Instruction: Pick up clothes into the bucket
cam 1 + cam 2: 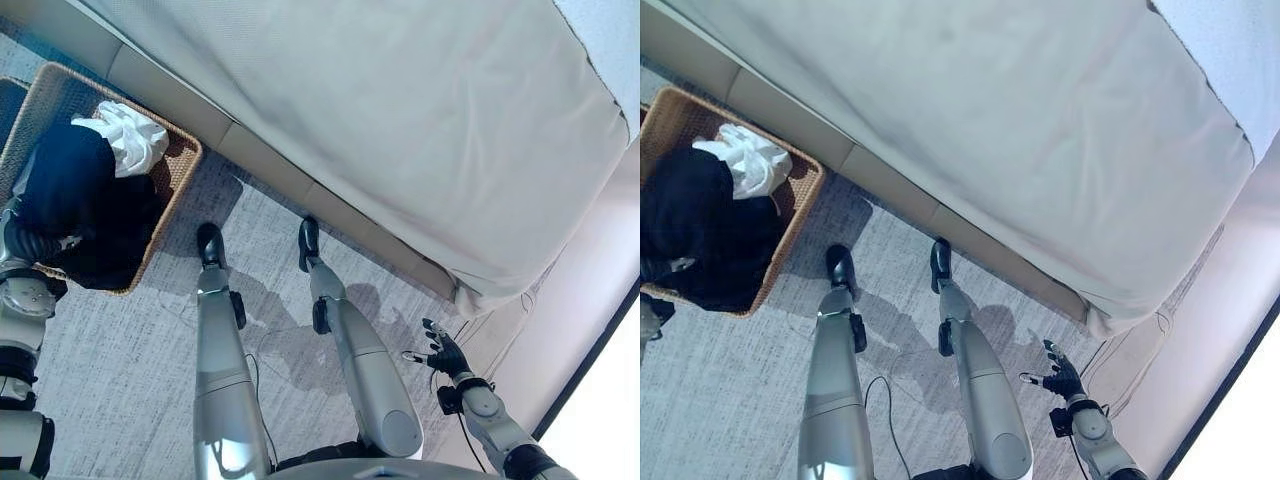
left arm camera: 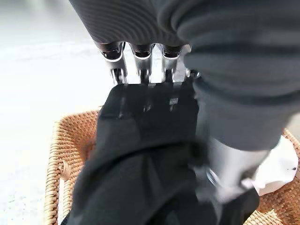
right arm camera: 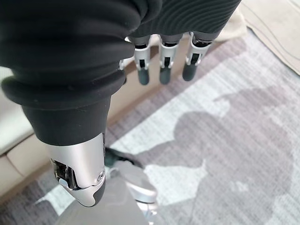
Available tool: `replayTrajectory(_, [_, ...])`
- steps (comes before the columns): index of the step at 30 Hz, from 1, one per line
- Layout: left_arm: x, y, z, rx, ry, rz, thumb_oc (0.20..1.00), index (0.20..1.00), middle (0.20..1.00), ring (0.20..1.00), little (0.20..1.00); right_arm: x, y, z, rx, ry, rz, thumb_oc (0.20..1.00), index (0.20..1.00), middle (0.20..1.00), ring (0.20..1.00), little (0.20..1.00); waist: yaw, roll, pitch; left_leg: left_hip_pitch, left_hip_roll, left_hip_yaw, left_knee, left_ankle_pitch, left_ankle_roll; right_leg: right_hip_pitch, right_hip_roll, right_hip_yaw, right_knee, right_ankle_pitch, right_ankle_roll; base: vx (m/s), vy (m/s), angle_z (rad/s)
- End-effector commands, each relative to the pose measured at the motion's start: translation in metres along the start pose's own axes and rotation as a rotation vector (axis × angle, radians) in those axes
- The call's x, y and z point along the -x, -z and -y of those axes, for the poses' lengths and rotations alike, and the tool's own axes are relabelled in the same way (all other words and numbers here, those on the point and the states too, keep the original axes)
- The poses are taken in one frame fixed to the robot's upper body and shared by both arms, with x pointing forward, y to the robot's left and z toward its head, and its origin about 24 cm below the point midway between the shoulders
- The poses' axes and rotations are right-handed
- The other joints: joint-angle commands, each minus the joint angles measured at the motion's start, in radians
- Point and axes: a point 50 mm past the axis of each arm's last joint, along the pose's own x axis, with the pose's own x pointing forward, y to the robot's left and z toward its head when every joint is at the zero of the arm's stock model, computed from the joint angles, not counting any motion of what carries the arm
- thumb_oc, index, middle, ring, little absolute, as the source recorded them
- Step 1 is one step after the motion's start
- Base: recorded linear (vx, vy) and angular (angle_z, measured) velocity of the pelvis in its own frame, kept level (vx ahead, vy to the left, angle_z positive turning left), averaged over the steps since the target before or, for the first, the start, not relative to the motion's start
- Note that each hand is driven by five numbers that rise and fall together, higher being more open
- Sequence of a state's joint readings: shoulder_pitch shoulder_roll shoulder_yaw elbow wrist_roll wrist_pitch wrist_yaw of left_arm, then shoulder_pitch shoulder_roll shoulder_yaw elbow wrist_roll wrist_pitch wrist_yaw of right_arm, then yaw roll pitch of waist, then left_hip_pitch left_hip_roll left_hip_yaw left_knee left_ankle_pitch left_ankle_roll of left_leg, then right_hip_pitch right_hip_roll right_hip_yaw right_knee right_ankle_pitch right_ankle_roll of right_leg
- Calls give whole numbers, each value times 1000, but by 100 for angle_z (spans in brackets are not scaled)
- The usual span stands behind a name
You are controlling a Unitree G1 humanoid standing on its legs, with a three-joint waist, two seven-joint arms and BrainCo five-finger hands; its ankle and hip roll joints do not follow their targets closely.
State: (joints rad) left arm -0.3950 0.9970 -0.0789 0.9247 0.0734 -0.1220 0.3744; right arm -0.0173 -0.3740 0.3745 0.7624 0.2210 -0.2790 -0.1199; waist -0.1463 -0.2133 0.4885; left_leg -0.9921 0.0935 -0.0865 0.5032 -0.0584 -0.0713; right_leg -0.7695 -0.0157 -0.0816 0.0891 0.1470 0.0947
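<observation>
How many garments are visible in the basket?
2: a white garment at the wicker basket's bed-side end, and a black garment being released by the left hand. More may lie hidden underneath.

Bright, even daylight — the bed cover [image 1: 400, 120] reads pale and nearly washed out. Soft grey shadows lie on the carpet [image 1: 120, 370]. In the left wrist view the floor past the wicker basket [image 2: 70, 150] glares white — the dark garment [image 2: 140, 154] is blurred.

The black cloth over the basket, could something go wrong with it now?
Maybe. The left hand has its fingers under the black cloth above the basket, so the cloth could snag on them and lift back out. The basket already holds dark clothes and a white cloth, so the pile might spill over its rim.
</observation>
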Motion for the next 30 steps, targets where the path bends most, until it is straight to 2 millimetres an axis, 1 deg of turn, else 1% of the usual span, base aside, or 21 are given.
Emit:
replayTrajectory(1, [-11, 6, -47, 90, -172, -44, 1000, 1000, 1000, 1000, 1000, 0, -4, 3, 15, -6, 22, 1000, 1000, 1000, 1000, 1000, 55, -125, 31, 55, -57, -6, 38, -78, 24, 36, -58, 28, -38, 26, 74, 0, 0, 0])
replayTrajectory(5, [-10, 5, -44, 139, -180, -47, 1000, 1000, 1000, 1000, 1000, 0, -4, 5, 16, 0, 24, 1000, 1000, 1000, 1000, 1000, 57, -117, 31, 65, -60, -8, 25, -72, 24, 39, -61, 26, -37, 24, 73, -5, 0, 3])
replayTrajectory(6, [-9, 4, -43, 176, -193, -44, 1000, 1000, 1000, 1000, 1000, 1, -4, 5, 14, 5, 22, 1000, 1000, 1000, 1000, 1000, 58, -111, 31, 73, -65, -7, 9, -62, 24, 41, -65, 24, -35, 24, 74, -84, -2, 3])
replayTrajectory(7, [-11, 0, -45, 205, -211, -37, 1000, 1000, 1000, 1000, 1000, -2, -7, 6, 11, 11, 32, 1000, 1000, 1000, 1000, 1000, 50, -114, 31, 48, -76, 1, -6, -18, 26, 12, -79, 23, -35, 47, 70, -19, -3, 4])
replayTrajectory(8, [-9, 3, -43, 212, -208, -44, 1000, 1000, 1000, 1000, 1000, 1, -3, 5, 14, 7, 20, 1000, 1000, 1000, 1000, 1000, 62, -104, 31, 83, -65, -8, -4, -55, 23, 46, -68, 21, -34, 24, 73, -81, -15, 10])
replayTrajectory(9, [-10, 0, -45, 237, -224, -40, 1000, 1000, 1000, 1000, 1000, -1, -6, 7, 12, 16, 29, 1000, 1000, 1000, 1000, 1000, 55, -107, 31, 57, -77, 1, -18, -11, 25, 19, -82, 21, -34, 46, 70, -20, -10, 9])
replayTrajectory(10, [-10, 1, -44, 240, -222, -41, 1000, 1000, 1000, 1000, 1000, -1, -5, 8, 15, 22, 23, 1000, 1000, 1000, 1000, 1000, 58, -102, 31, 66, -79, 0, -28, -6, 24, 24, -84, 19, -33, 45, 71, -24, -13, 17])
replayTrajectory(11, [-7, 4, -41, 229, -213, -49, 1000, 1000, 1000, 1000, 1000, 1, -1, 7, 21, 20, 9, 1000, 1000, 1000, 1000, 1000, 71, -89, 31, 103, -70, -10, -29, -41, 21, 60, -75, 16, -31, 19, 75, -28, -10, 9])
replayTrajectory(12, [-8, 2, -42, 240, -220, -42, 1000, 1000, 1000, 1000, 1000, -1, -5, 8, 18, 28, 21, 1000, 1000, 1000, 1000, 1000, 65, -89, 31, 82, -83, -2, -43, 3, 23, 35, -88, 14, -30, 41, 71, -27, -10, 11])
replayTrajectory(16, [-2, 2, -26, 310, -206, -57, 1000, 1000, 1000, 1000, 1000, -1, -3, 11, 15, 57, 9, 1000, 1000, 1000, 1000, 1000, 84, -54, 31, 144, -92, -3, -85, 23, 23, 67, -97, 7, 1, 18, 70, -38, -18, 5])
replayTrajectory(17, [2, 4, -17, 345, -196, -69, 1000, 1000, 1000, 1000, 1000, -1, -1, 13, 14, 68, -1, 1000, 1000, 1000, 1000, 1000, 90, -39, 31, 173, -95, -3, -104, 30, 23, 82, -101, 2, 17, 7, 69, -21, -5, 9])
replayTrajectory(18, [10, 2, 0, 421, -170, -74, 1000, 1000, 1000, 1000, 1000, 0, -1, 20, 12, 109, -3, 1000, 1000, 1000, 1000, 1000, 103, -4, 31, 221, -102, -2, -136, 42, 25, 103, -108, -1, 61, -20, 66, -13, -7, 8])
replayTrajectory(19, [10, 2, 0, 421, -169, -75, 1000, 1000, 1000, 1000, 1000, 0, 0, 21, 13, 109, -4, 1000, 1000, 1000, 1000, 1000, 102, -4, 31, 223, -103, -3, -138, 42, 25, 104, -108, -2, 61, -20, 66, -18, -2, 7])
replayTrajectory(20, [14, -1, 11, 483, -166, -82, 1000, 1000, 1000, 1000, 1000, 0, 0, 23, 6, 127, -7, 1000, 1000, 1000, 1000, 1000, 107, 15, 31, 251, -107, -5, -156, 50, 24, 114, -112, 1, 87, -37, 63, -10, -19, 18])
replayTrajectory(23, [36, -15, 58, 561, -27, -59, 1000, 1000, 1000, 1000, 1000, 0, 2, 41, -4, 217, -24, 1000, 1000, 1000, 1000, 1000, 114, 89, 31, 336, -130, -15, -210, 74, 22, 156, -130, -12, 151, -95, 49, -13, 32, 21])
replayTrajectory(24, [42, -23, 71, 622, -2, -58, 1000, 1000, 1000, 1000, 1000, 0, 2, 43, -7, 233, -25, 1000, 1000, 1000, 1000, 1000, 114, 106, 31, 365, -133, -16, -223, 80, 21, 175, -133, -14, 168, -109, 45, -8, 42, 33])
replayTrajectory(25, [62, -29, 98, 764, 126, -69, 1000, 1000, 1000, 1000, 1000, 1, 3, 51, -26, 273, -36, 1000, 1000, 1000, 1000, 1000, 113, 141, 31, 436, -138, -20, -248, 85, 21, 230, -138, -19, 191, -133, 41, 5, 26, 28])
replayTrajectory(27, [69, -29, 110, 808, 182, -89, 1000, 1000, 1000, 1000, 1000, 1, 3, 54, -39, 287, -38, 1000, 1000, 1000, 1000, 1000, 110, 154, 31, 472, -138, -21, -260, 87, 20, 258, -138, -18, 198, -144, 40, 11, 0, 16])
replayTrajectory(28, [78, -28, 124, 819, 269, -109, 1000, 1000, 1000, 1000, 1000, 0, 3, 60, -54, 314, -43, 1000, 1000, 1000, 1000, 1000, 104, 170, 31, 511, -137, -20, -271, 88, 20, 288, -140, -17, 212, -156, 38, 78, 6, 13])
replayTrajectory(29, [99, -30, 151, 835, 431, -133, 1000, 1000, 1000, 1000, 1000, -1, 3, 67, -69, 329, -53, 1000, 1000, 1000, 1000, 1000, 94, 199, 31, 596, -138, -23, -286, 84, 19, 358, -138, -13, 234, -180, 34, 78, 22, 11])
replayTrajectory(30, [99, -31, 151, 836, 431, -132, 1000, 1000, 1000, 1000, 1000, -2, 3, 68, -69, 329, -52, 1000, 1000, 1000, 1000, 1000, 94, 200, 31, 594, -137, -24, -289, 88, 19, 358, -137, -14, 231, -176, 34, 86, -3, 7])
